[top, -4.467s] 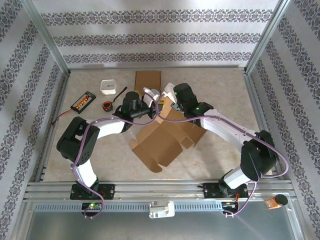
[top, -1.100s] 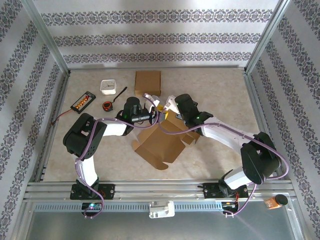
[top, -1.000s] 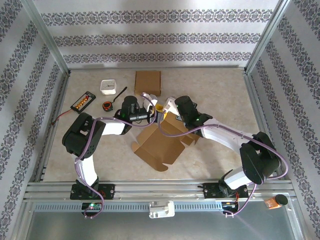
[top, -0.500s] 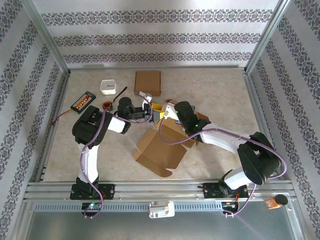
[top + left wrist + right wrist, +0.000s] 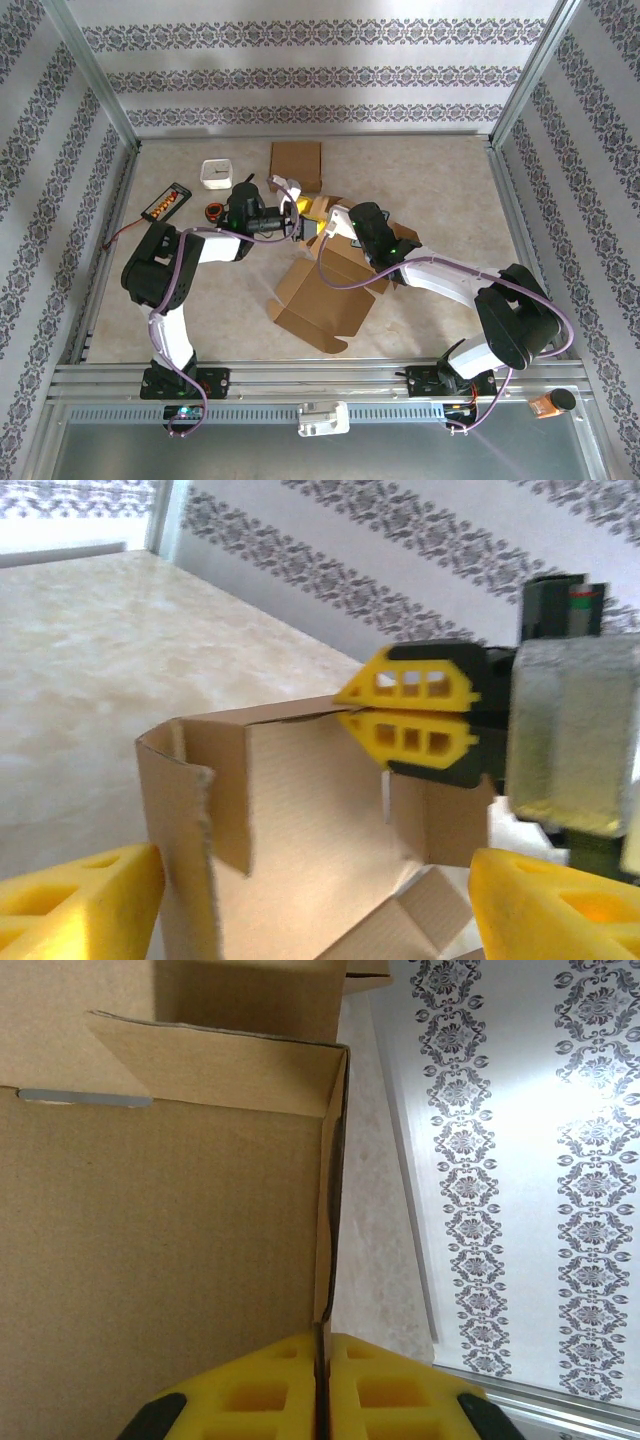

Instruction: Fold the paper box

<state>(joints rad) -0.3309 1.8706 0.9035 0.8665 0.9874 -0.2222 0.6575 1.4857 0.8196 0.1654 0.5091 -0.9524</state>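
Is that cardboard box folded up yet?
Only partly. One wall of the paper box stands upright, pinched in the right hand; its near flaps lie flat on the table.

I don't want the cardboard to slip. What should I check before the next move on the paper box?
1. Right pincer shut on the wall edge of the paper box: ok.
2. Left pincer open, raised wall seen between its fingers: ok.
3. Left fingers clear of the cardboard: cannot tell.
4. Held wall standing upright: ok.
5. Box fully folded: not ok, near flaps lie flat on the table.
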